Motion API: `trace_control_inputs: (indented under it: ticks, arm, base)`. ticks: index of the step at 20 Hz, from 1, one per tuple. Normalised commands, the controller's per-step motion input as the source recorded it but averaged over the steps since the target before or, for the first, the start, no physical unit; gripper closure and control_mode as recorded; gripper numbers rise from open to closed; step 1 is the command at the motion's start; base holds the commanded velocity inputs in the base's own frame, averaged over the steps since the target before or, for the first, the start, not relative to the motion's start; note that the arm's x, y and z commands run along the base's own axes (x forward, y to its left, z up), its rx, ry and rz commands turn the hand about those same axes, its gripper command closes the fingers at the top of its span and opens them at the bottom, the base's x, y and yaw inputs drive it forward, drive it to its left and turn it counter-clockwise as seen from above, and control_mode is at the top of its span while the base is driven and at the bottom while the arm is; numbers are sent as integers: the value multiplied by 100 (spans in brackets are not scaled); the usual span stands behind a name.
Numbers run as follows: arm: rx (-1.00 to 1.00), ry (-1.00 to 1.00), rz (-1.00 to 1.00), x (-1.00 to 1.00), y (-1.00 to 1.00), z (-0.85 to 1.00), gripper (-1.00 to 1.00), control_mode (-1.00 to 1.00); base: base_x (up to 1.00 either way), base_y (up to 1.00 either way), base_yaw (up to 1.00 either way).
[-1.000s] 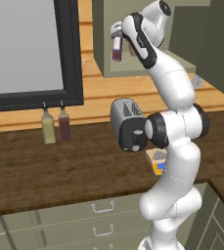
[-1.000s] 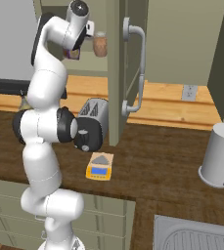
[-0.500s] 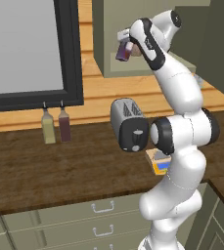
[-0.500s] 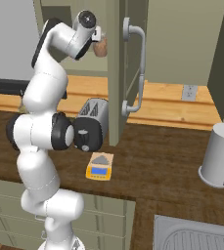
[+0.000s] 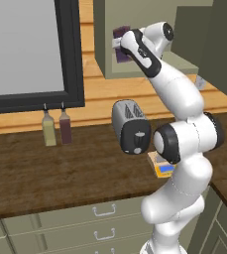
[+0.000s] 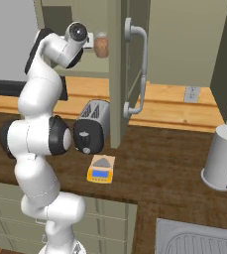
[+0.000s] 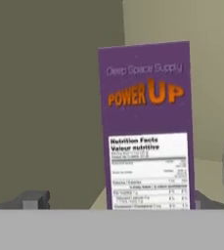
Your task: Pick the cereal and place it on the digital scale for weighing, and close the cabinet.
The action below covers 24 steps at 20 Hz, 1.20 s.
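The cereal (image 7: 145, 127), a thin purple box marked "POWER UP", stands upright on the shelf of the olive-green cabinet (image 5: 104, 44), whose door (image 6: 116, 74) stands open with its silver bar handle (image 6: 139, 69) facing out. My gripper (image 7: 116, 201) is open inside the cabinet, level with the box. The box sits between the fingertips (image 7: 33, 199), close to the right one and well off the left one. From the left base view the gripper (image 5: 125, 45) partly covers the cereal (image 5: 120, 35). The yellow-orange digital scale (image 6: 101, 168) lies on the counter by the toaster.
A brown jar (image 6: 101, 45) stands on the shelf just right of the box. The silver-black toaster (image 5: 131, 126) sits behind the scale (image 5: 160, 167). Two bottles (image 5: 55, 128) stand by the wall under the window. A paper towel roll and a sink (image 6: 199, 240) lie right.
The hand has dropped and swung in toward the cereal box, and the wrist has moved down. The box has stayed on its shelf.
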Motion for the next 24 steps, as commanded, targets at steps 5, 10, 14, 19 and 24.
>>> trace_control_inputs:
  ticks: [5, 10, 14, 19, 24]
  arm:
    - [0, 11, 0, 60, -6, -39, -100, -100]
    - [0, 6, 7, 29, 17, -54, 100, -100]
    - [1, 0, 12, -2, 35, -61, 100, -100]
    - [5, -12, 10, -47, 20, -90, 100, -100]
    - [15, -61, 2, -100, -19, -74, 100, -100]
  base:
    - [0, 0, 0]
    - [0, 0, 0]
    - [0, 0, 0]
    - [0, 0, 0]
    - [0, 0, 0]
